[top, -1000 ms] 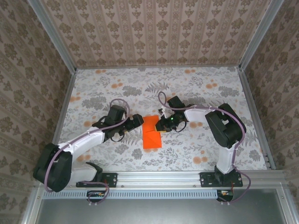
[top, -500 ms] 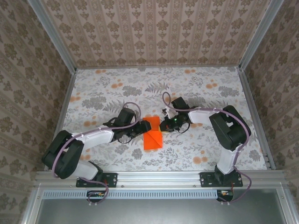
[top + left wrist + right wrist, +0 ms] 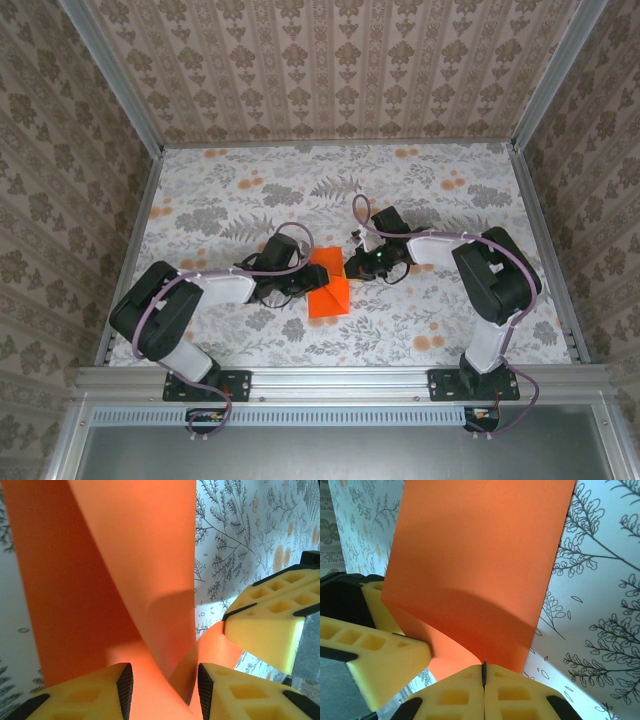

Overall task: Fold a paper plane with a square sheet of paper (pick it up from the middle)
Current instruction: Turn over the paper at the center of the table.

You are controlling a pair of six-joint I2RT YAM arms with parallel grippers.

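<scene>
The square sheet of paper is bright orange, folded and partly lifted off the table at mid-table. My right gripper is at its right edge. In the right wrist view that gripper is shut, with the sheet pinched between its pads. My left gripper is at the sheet's left side. In the left wrist view its jaws stand apart around a raised fold of the sheet. The paper plane is still being folded from this sheet.
The floral tablecloth covers the table inside patterned walls. The two grippers face each other closely: the right gripper's yellow finger is in the left wrist view, and the left gripper's finger is in the right wrist view.
My left arm has reached rightward onto the sheet and its jaws have narrowed around the raised fold. The right gripper has stayed clamped on the sheet, shifting slightly right.
</scene>
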